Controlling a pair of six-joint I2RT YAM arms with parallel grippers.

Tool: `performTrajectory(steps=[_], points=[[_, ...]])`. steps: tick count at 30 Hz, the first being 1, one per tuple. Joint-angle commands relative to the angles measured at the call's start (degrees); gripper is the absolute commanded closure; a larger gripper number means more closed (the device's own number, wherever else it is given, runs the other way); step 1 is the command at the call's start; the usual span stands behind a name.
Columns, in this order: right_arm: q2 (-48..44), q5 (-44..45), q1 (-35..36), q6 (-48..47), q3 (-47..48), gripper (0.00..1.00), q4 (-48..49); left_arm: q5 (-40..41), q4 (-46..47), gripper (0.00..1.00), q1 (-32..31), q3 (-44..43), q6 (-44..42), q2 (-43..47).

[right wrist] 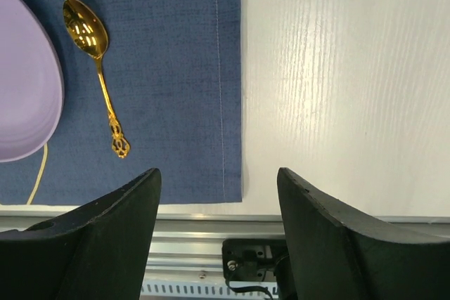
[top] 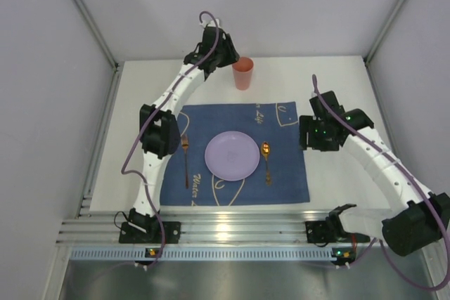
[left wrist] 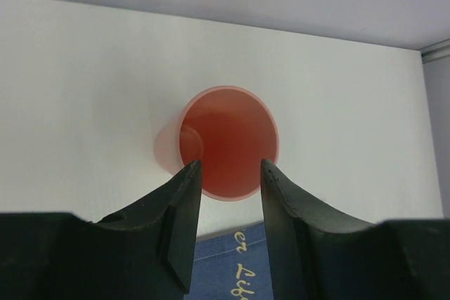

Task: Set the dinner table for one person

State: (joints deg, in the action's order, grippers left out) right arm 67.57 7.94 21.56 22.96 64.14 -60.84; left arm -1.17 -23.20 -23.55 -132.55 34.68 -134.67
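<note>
The white dinner table (top: 133, 96) spreads beneath both arms, where the left gripper (left wrist: 228, 166) hovers, jaws narrowly parted and empty, over the orange cup's (left wrist: 232, 131) near rim, while the right gripper (right wrist: 218, 173) gapes wide above the blue placemat's (right wrist: 176, 68) right edge.

Orange cup (top: 242, 74), lilac plate (top: 232, 154), gold spoon (top: 267, 161), blue placemat (top: 288, 173), white dinner table (top: 337, 86)

Grey panel walls (top: 246, 5) are closing in three sides, with an aluminium post (top: 85, 12) running up each back corner. A ribbed aluminium rail (top: 232, 224) is spanning the near edge, and the brushed metal sheet (top: 232, 282) below it is catching soft overhead light.
</note>
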Motion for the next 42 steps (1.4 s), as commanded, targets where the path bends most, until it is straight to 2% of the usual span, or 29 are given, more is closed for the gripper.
performTrajectory(steps=[1,12,16,17,18,19,20,21,27,30,35,36,39,42], points=[[1.3,-1.4,-0.9,-2.1,0.2,0.33,0.6,4.9,-1.9,0.55,-0.3,-2.0,-4.7,0.1],[5.5,-3.0,-2.7,-4.2,0.9,0.34,2.1,5.4,-2.6,0.51,-0.5,-7.5,-5.1,-8.1],[5.8,-3.0,-3.8,-4.9,0.8,0.34,1.9,6.6,-3.4,0.54,-0.5,-8.5,-4.7,-10.3],[6.0,-3.0,-4.1,-5.0,0.8,0.34,1.8,6.8,-3.4,0.59,-0.4,-8.6,-4.8,-10.5],[6.0,-3.1,-4.6,-5.2,0.8,0.34,1.8,6.7,-3.5,0.72,-0.4,-8.5,-5.0,-10.5],[5.9,-3.3,-4.8,-5.3,0.7,0.35,1.8,6.7,-3.3,0.81,-0.4,-8.5,-5.1,-10.5],[6.0,-3.4,-5.1,-5.5,0.6,0.35,1.9,6.7,-3.3,0.95,-0.4,-8.5,-5.1,-10.3],[6.0,-3.5,-5.3,-5.5,0.6,0.35,1.8,6.7,-3.2,1.0,-0.5,-8.5,-5.2,-9.8],[7.0,-5.1,-5.5,-6.4,4.8,0.38,1.8,5.7,-2.5,1.0,-0.6,-8.4,-7.4,-6.1],[7.9,-9.9,-5.4,-7.1,11.4,0.37,2.6,3.8,-4.6,1.0,-1.1,-8.4,-10.0,-3.5],[13.7,-17.8,-4.9,-5.8,28.5,0.36,3.1,1.4,-11.5,1.0,-4.0,-7.0,-16.7,1.5],[15.8,-19.5,-4.8,-5.5,32.8,0.36,3.0,1.4,-11.8,1.0,-4.4,-3.9,-17.7,4.4],[19.3,-21.9,-4.2,-4.1,38.2,0.36,3.3,-0.7,-11.9,1.0,-6.1,4.2,-18.8,11.5],[20.6,-24.1,-3.2,-2.7,39.2,0.36,4.2,-1.9,-12.8,1.0,-8.4,8.5,-20.3,16.4]])
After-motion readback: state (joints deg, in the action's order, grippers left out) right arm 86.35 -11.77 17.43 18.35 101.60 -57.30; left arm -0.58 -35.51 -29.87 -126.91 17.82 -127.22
